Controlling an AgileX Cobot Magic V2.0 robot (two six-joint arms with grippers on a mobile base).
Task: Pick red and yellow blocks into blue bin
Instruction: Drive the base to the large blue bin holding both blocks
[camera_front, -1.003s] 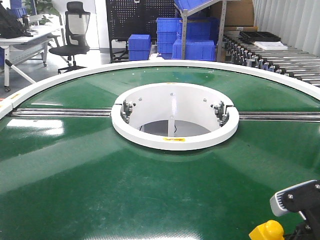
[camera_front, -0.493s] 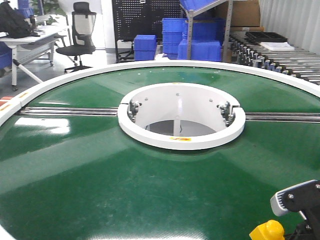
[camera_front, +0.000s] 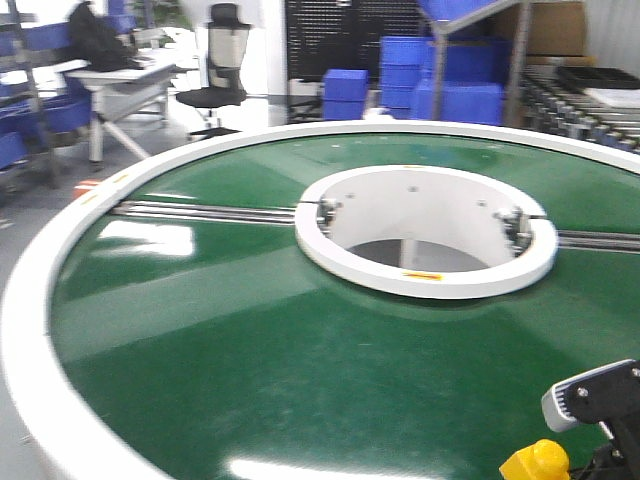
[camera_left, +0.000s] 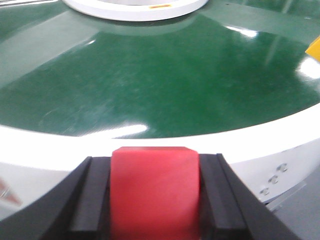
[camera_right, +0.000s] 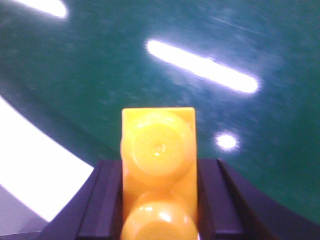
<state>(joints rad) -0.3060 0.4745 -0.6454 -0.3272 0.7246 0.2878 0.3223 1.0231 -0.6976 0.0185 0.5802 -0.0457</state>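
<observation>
No readable text in any view. A small yellow label (camera_front: 423, 275) sits at six o'clock on the white inner ring (camera_front: 470, 285), its print too blurred to make out. The left wrist view catches that label (camera_left: 159, 6) too, just as illegible.

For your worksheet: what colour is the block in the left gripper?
The block is red; left wrist view.

A round green counter (camera_front: 250, 340) with a white outer rim (camera_front: 40, 300) fills the frame, a white ring (camera_front: 425, 275) right of centre and a metal rail (camera_front: 200, 212) running left from it. Upper left, a black office chair (camera_front: 222, 60) stands beside a desk (camera_front: 130, 75); stacked blue crates (camera_front: 400, 70) sit top centre, a roller conveyor (camera_front: 590, 100) upper right.
</observation>
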